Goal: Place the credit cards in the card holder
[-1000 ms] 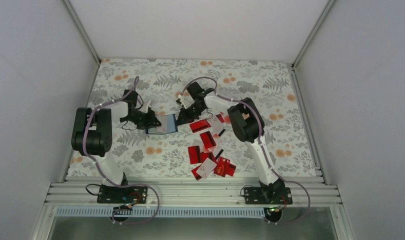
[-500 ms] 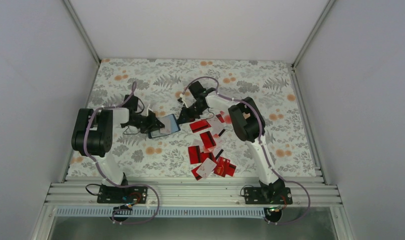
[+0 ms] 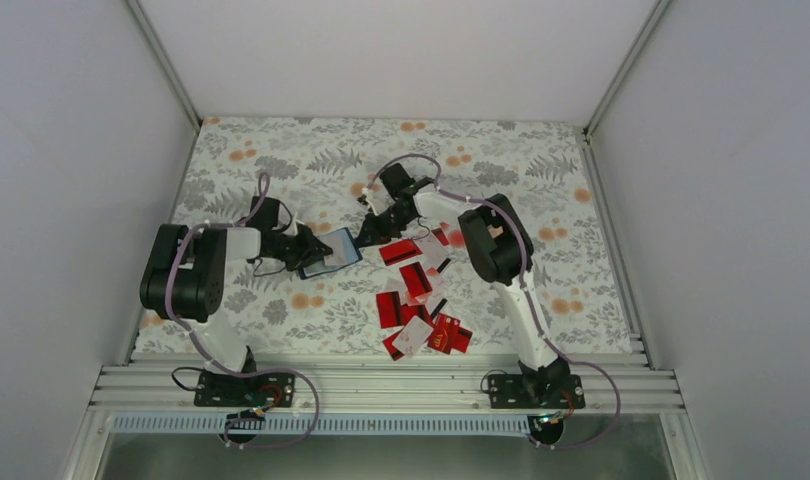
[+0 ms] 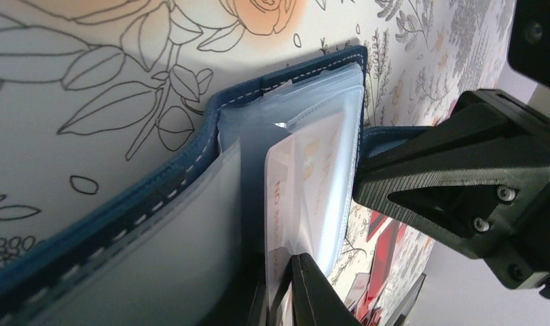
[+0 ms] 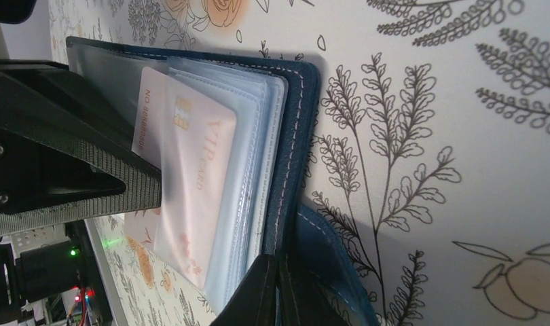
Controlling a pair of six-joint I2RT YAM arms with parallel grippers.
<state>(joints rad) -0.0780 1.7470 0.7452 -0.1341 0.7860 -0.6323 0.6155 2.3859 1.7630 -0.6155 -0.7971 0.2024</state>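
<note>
The card holder (image 3: 337, 251) lies open mid-table, navy outside, pale blue clear sleeves inside. My left gripper (image 3: 308, 250) is at its left side, opening slightly around a white card (image 4: 306, 176) that sits partly inside a sleeve. My right gripper (image 3: 365, 236) is shut on the holder's navy cover edge (image 5: 296, 136) at its right side. The right wrist view shows the white card (image 5: 191, 156) printed "VIP CARD", with the left gripper's body overlapping its edge. The other credit cards (image 3: 417, 288), mostly red, lie scattered to the right of the holder and toward the near edge.
The floral table mat (image 3: 281, 170) runs to grey walls at left, right and back. A metal rail (image 3: 381, 385) carries both arm bases at the near edge. Red cards (image 4: 384, 234) show behind the holder in the left wrist view.
My left gripper has moved right toward the holder with the card. The holder has turned slightly and shifted a little right. The right gripper has barely moved.
</note>
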